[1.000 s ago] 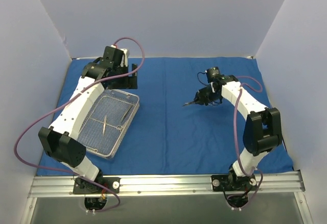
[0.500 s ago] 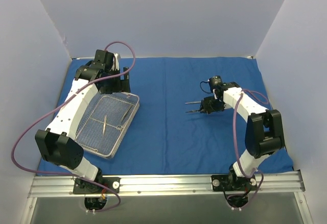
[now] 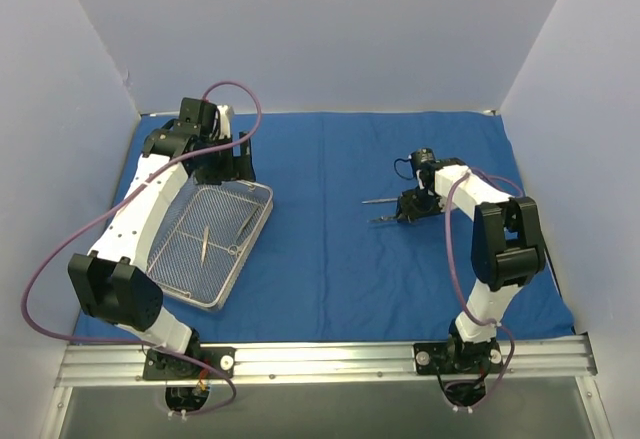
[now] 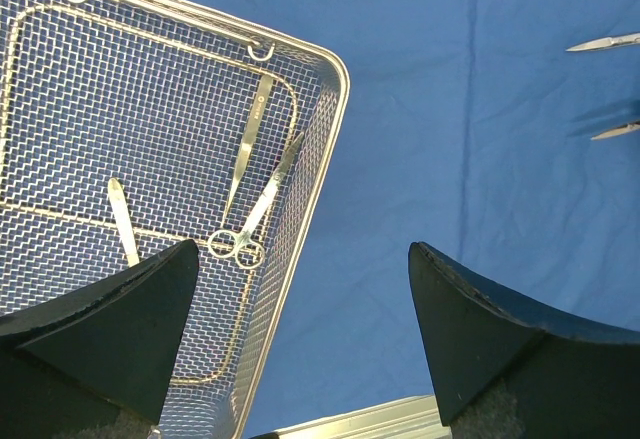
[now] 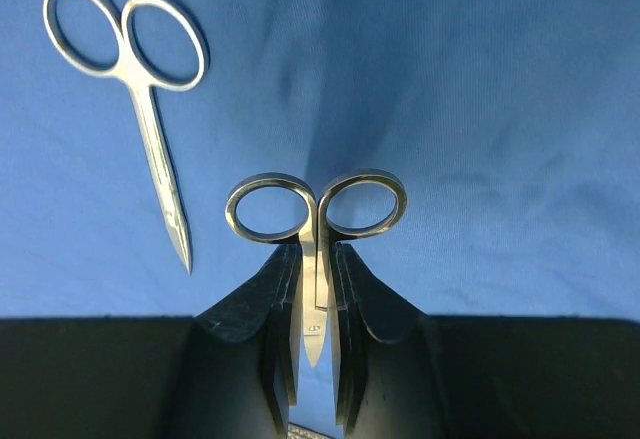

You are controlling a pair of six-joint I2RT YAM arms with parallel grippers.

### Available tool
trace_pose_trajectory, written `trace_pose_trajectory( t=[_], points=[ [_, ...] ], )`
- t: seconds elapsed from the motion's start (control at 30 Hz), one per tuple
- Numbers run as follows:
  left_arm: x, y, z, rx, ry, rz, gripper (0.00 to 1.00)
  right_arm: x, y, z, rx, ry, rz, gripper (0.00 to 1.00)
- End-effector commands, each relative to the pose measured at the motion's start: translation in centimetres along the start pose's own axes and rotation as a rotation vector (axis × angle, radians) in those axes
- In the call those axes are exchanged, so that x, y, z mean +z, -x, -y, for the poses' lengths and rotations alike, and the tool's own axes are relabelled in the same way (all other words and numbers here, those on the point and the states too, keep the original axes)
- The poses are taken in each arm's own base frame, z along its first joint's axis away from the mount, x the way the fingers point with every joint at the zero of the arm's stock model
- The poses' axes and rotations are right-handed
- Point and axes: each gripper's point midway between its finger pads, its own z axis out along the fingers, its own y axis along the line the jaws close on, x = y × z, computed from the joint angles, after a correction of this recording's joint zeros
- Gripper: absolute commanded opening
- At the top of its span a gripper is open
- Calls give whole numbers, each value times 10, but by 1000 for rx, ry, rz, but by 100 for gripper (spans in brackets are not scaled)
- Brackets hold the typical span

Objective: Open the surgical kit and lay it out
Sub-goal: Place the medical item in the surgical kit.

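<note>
I am holding the left arm (image 3: 150, 199) stretched forward along its own side, with the left gripper (image 4: 300, 251) pointing down, its jaws standing wide apart and gripping nothing. I am holding the right arm (image 3: 482, 197) bent sharply at the elbow and reaching inward, with the right gripper (image 5: 316, 251) pinching a pair of scissors (image 5: 316, 221) just below the rings.
</note>
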Motion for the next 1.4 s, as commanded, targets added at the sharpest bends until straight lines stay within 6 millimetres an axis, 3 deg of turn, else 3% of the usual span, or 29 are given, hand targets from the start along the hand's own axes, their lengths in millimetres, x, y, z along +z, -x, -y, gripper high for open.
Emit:
trace_pose_trajectory(
  t=[0.0,0.63,0.8,1.07,1.13,1.2,1.23,1.37],
  points=[
    [-5,10,4,16,-40,42,94,5,12,1,1,-30,46,0],
    [11,9,-10,-25,-14,7,94,25,28,5,13,-64,53,1],
    [20,4,-13,-60,-24,-26,94,29,26,9,5,-79,42,22],
    [27,-7,-27,-135,-28,-70,95,25,23,7,-10,-54,25,41],
    [24,-7,-33,-156,-3,-65,100,12,22,-1,-24,-22,17,43],
    [22,-8,-48,-193,50,-65,92,-5,18,-3,-76,-4,8,47],
    [19,-13,-54,-227,79,-85,86,-21,17,-8,-103,30,3,47],
    [16,-30,-84,-316,223,-118,82,-81,8,-42,-394,197,21,57]
  ],
)
